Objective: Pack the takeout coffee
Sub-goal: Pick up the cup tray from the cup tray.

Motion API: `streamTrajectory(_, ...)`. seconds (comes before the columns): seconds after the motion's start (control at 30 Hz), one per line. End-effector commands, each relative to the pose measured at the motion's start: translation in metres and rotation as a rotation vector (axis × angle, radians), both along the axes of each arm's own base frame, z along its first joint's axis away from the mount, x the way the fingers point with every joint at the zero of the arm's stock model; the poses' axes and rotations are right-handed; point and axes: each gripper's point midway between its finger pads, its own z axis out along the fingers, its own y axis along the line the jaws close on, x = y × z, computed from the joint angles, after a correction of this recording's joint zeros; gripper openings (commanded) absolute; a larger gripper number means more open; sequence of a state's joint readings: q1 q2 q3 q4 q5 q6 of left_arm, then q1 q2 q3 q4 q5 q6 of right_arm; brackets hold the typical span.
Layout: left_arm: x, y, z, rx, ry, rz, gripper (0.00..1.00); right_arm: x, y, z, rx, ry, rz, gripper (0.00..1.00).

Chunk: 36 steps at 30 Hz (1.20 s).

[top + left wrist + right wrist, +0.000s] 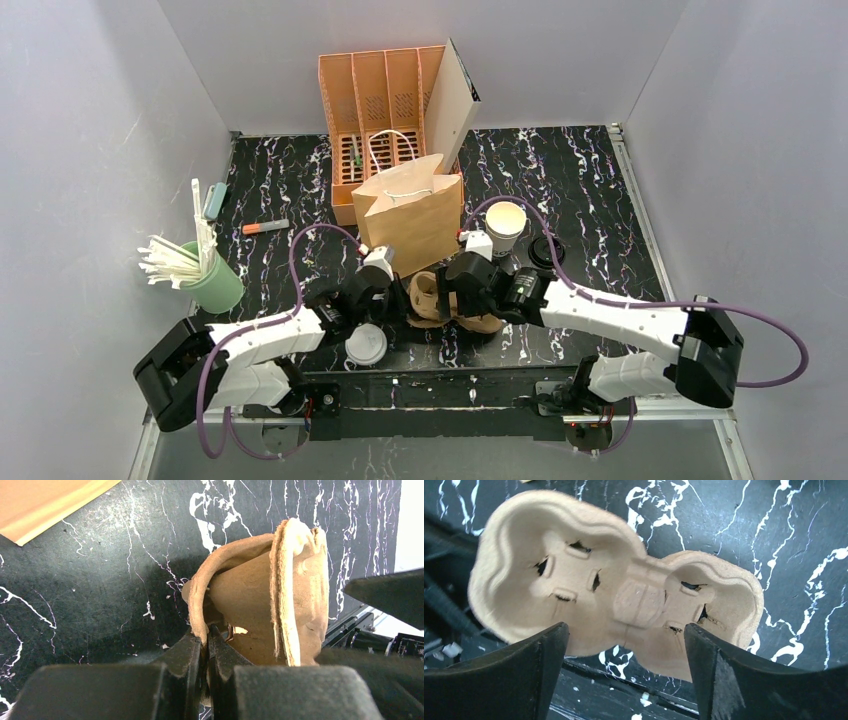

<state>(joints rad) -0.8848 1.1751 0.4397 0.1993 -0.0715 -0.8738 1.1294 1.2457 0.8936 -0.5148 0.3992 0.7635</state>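
Two claws at table near edge: left gripper pinches pulp cup carrier rim, right gripper spread wide over it.

White arms, black joints, purple cables

- Left wrist view, lower centre: the rim of the pulp cup carrier disappears between the fingers of the left gripper; the paper bag is cropped at the upper left corner.
- Right wrist view: the carrier's left well is blurred, its near rim hidden behind the fingers of the right gripper.
- Top view, upper centre: contents of the orange rack are too small to identify.
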Motion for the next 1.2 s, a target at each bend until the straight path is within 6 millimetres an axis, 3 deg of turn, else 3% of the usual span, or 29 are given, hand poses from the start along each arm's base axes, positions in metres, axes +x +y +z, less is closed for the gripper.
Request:
streamTrajectory(0.0,0.003,0.01,0.004,0.024,-0.026,0.021,0.0,0.018,0.0,-0.013,0.06,0.071,-0.141,0.89)
streamTrajectory(0.07,0.002,0.011,0.004,0.021,-0.027,0.022,0.0,0.026,0.003,-0.02,0.099,0.103,-0.152,0.87)
streamTrajectory(0.23,0.0,0.013,0.0,0.029,-0.019,0.021,0.0,0.026,0.018,-0.022,0.179,0.164,-0.107,0.76)
streamTrajectory(0.43,0.0,0.015,-0.002,0.048,-0.022,0.02,0.0,0.026,0.013,-0.017,0.24,0.216,-0.103,0.63)
streamTrajectory(0.63,0.001,0.015,0.002,0.047,-0.033,0.019,0.0,0.023,0.011,-0.022,0.246,0.254,-0.074,0.79)
streamTrajectory(0.83,0.002,0.013,0.005,0.038,-0.037,0.015,0.0,0.013,0.017,-0.043,0.223,0.336,-0.047,0.75)
streamTrajectory(0.93,0.002,0.015,0.003,0.052,-0.037,0.014,0.0,0.013,0.019,-0.035,0.251,0.323,-0.041,0.63)
streamTrajectory(1.07,0.004,0.025,-0.003,0.111,-0.042,0.029,0.0,0.017,0.015,-0.009,0.306,0.272,-0.051,0.45)
streamTrajectory(1.17,0.007,0.041,-0.009,0.2,-0.056,0.06,0.0,0.017,0.009,0.012,0.368,0.267,-0.062,0.4)
